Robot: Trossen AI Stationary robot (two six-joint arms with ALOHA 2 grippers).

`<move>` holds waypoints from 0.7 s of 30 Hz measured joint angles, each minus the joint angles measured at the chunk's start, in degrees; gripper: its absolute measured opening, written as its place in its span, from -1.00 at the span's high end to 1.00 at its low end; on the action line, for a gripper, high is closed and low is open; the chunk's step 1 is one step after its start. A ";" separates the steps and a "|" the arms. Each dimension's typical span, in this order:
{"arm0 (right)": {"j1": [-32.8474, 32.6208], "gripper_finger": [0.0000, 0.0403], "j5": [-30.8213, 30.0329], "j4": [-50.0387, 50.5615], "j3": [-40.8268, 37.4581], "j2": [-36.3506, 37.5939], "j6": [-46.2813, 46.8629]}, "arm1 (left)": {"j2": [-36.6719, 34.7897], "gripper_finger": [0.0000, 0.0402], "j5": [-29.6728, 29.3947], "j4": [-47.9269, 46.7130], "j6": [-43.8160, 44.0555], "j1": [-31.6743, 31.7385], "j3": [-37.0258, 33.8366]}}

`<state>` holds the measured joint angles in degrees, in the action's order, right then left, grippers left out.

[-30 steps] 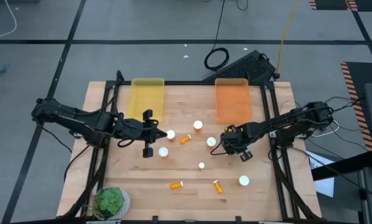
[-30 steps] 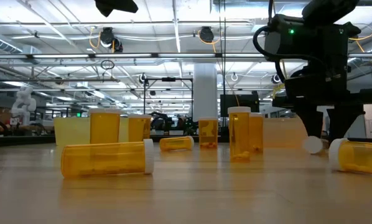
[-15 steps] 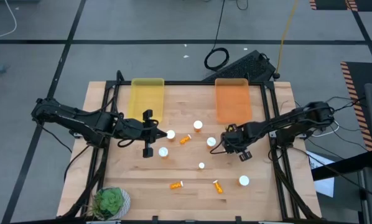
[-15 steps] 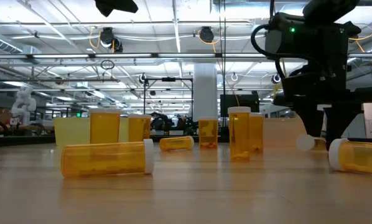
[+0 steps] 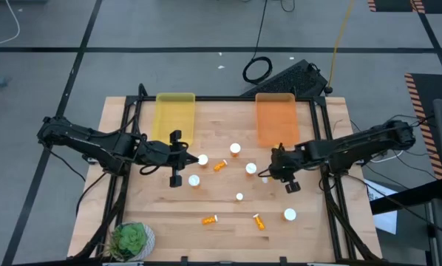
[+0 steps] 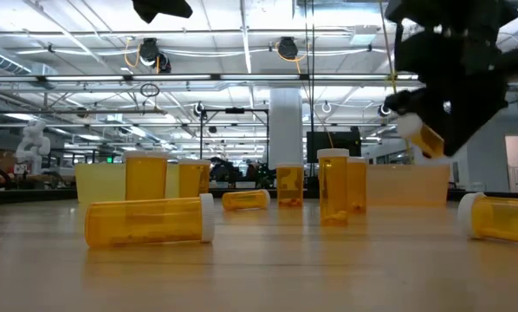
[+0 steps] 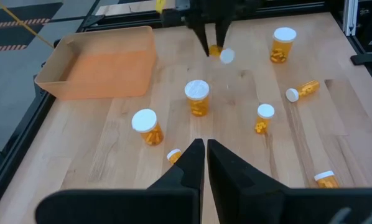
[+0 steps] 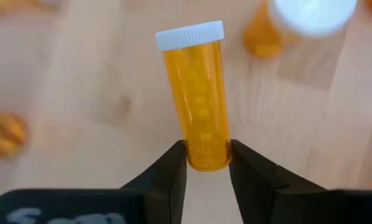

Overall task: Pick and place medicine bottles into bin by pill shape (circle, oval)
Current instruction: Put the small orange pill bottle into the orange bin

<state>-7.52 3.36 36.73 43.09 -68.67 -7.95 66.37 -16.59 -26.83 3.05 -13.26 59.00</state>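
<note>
so the right claw has a pill bottle pinched by its base, lifted off the counter, probably for binning; left claw closed, hovering empty

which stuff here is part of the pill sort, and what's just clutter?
In the job:
- held medicine bottle, clamped in the right gripper
- loose medicine bottles scattered on the table
- yellow bin
- orange bin
- left gripper, holding nothing

Just lying about:
- potted plant at the table's corner
- keyboard behind the table
- coiled cable on the floor
</note>
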 joint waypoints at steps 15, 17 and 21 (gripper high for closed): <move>-4.60 0.49 -0.21 -19.38 0.00 10.52 8.57 | 0.00 0.88 -0.05 4.53 -1.52 -0.02 0.00; -4.60 0.49 -0.25 -22.17 0.00 10.58 9.30 | 0.00 0.88 -0.05 5.58 -2.22 0.02 -0.01; -4.60 0.49 -0.59 -28.29 0.00 10.58 9.49 | 0.00 0.88 -0.08 8.01 -3.70 0.05 -0.02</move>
<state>-12.12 2.77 8.44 43.09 -58.08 1.54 66.37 -16.67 -18.82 -0.65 -13.21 58.98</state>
